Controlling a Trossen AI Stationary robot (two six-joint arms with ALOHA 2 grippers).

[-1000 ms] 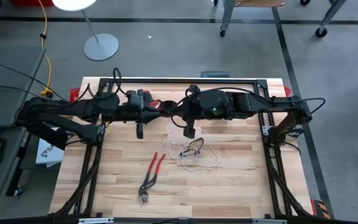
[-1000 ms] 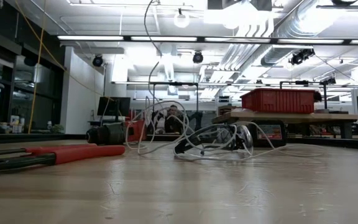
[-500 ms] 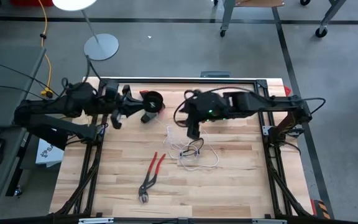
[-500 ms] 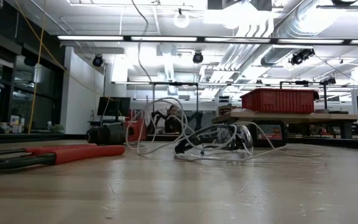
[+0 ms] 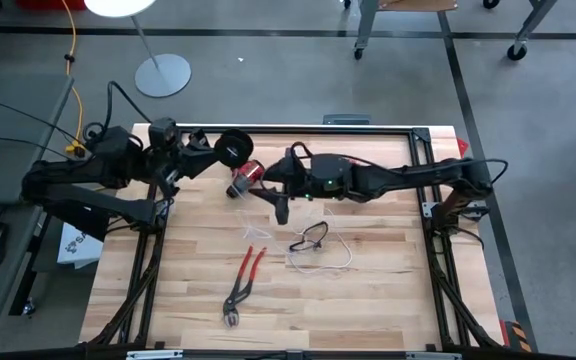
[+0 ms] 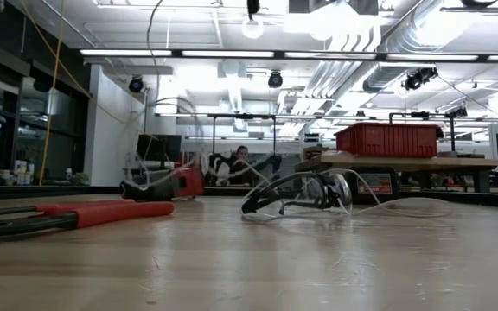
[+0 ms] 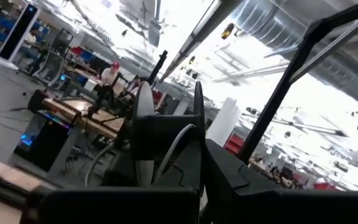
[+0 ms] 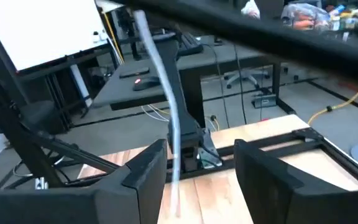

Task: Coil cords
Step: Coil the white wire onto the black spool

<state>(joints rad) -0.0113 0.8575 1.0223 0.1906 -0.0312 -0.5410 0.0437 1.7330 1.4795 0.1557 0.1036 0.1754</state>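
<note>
Your left gripper (image 5: 226, 150) stood clamped on the black spool (image 5: 233, 147) at the table's far left; your right gripper (image 5: 280, 207), fingers apart, straddled the white cord (image 5: 320, 250), mid-winding. Next: feed the slack piled at centre.

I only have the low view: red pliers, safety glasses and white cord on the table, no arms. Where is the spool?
Observer: The black spool is at the table's back left, with the left end effector shut on it.
Operator: And the right arm?
Observer: The right end effector is open near the table's middle, and the white cord passes between its fingers.
Operator: Any cord not wound up?
Observer: Yes. From above, loose loops lie around the safety glasses, to the right of the pliers.
</note>
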